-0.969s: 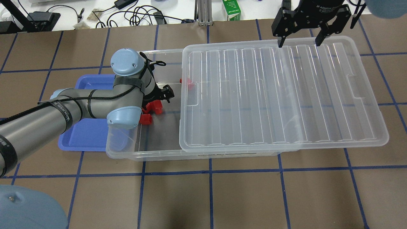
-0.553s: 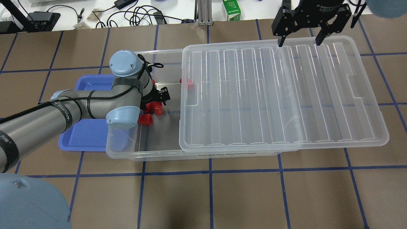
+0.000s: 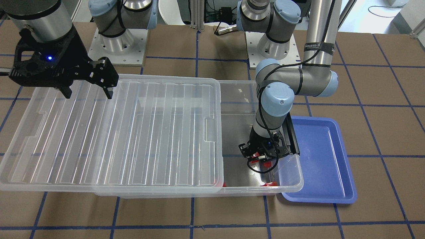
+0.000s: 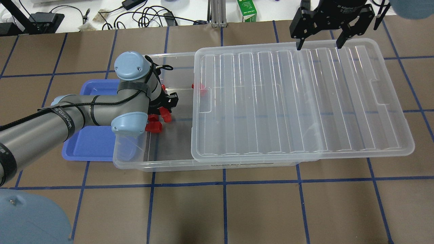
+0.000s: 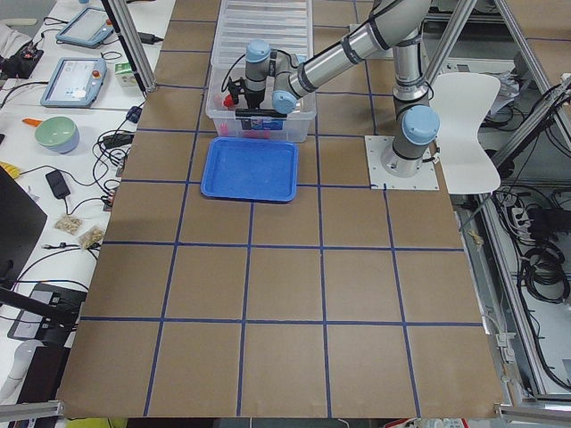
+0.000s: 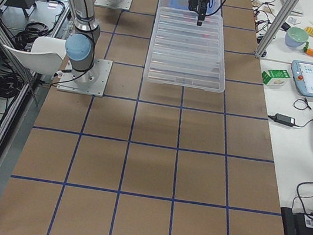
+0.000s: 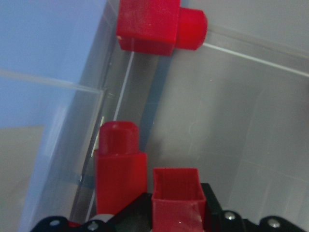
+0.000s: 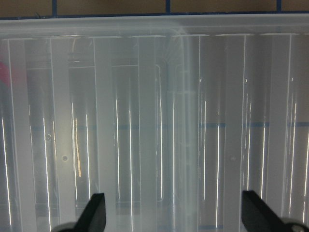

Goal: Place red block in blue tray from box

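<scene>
The clear box (image 4: 169,166) has its ribbed lid (image 4: 298,101) slid to the right, so its left end is uncovered. My left gripper (image 4: 166,108) reaches down into that end, by the wall next to the blue tray (image 4: 88,142). In the left wrist view it (image 7: 176,215) is shut on a red block (image 7: 176,200) whose hollow end faces the camera. Two more red blocks (image 7: 118,164) (image 7: 161,26) lie along the box wall. My right gripper (image 4: 318,46) hangs open and empty above the lid's far edge; its fingertips (image 8: 96,212) are wide apart.
A further red block (image 4: 202,86) shows at the lid's left edge. The tray (image 3: 318,159) holds nothing and touches the box's short end. A green carton (image 4: 247,11) and cables lie beyond the table's far edge.
My left arm and gripper have shifted a little to the left, toward the box wall beside the tray. The right arm and the lid have not moved.
</scene>
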### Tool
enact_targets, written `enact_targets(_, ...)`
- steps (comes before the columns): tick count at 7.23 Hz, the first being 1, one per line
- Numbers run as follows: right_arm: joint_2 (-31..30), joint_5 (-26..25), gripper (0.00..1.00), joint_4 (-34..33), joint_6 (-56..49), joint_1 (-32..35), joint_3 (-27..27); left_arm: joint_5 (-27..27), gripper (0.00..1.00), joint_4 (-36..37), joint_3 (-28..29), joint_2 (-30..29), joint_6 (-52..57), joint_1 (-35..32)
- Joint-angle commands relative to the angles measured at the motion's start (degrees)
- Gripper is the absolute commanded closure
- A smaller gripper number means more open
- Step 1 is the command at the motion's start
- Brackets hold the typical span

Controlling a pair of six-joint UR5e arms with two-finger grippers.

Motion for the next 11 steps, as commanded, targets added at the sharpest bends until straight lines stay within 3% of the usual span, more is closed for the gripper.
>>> enact_targets(1,0.0,0.0,0.0,0.0,0.0,-0.03,0.01,0.18,0.69,-0.03,0.28,0.54,0.04,0.0)
enact_targets(3,0.0,0.0,0.0,0.0,0.0,-0.03,0.01,1.15,0.69,-1.95,0.8,4.65,0.04,0.09)
enact_targets(4,0.0,0.0,0.0,0.0,0.0,-0.03,0.01,1.15,0.69,-6.49,1.85,7.54,0.04,0.09)
enact_targets(7,0.0,0.0,0.0,0.09,0.0,-0.03,0.01,0.98,0.68,-31.85,14.47,15.38,0.04,0.09)
enact_targets(8,0.0,0.09,0.0,0.0,0.0,-0.03,0.01,0.98,0.68,-36.8,18.0,16.09,0.13,0.26)
enact_targets(9,0.0,0.0,0.0,0.09,0.0,-0.03,0.01,1.15,0.68,-38.68,20.03,16.18,4.48,2.53)
enact_targets(11,0.0,0.0,0.0,0.09,0.0,-0.03,0.01,-0.94,0.68,-39.14,19.01,14.62,23.32,17.68)
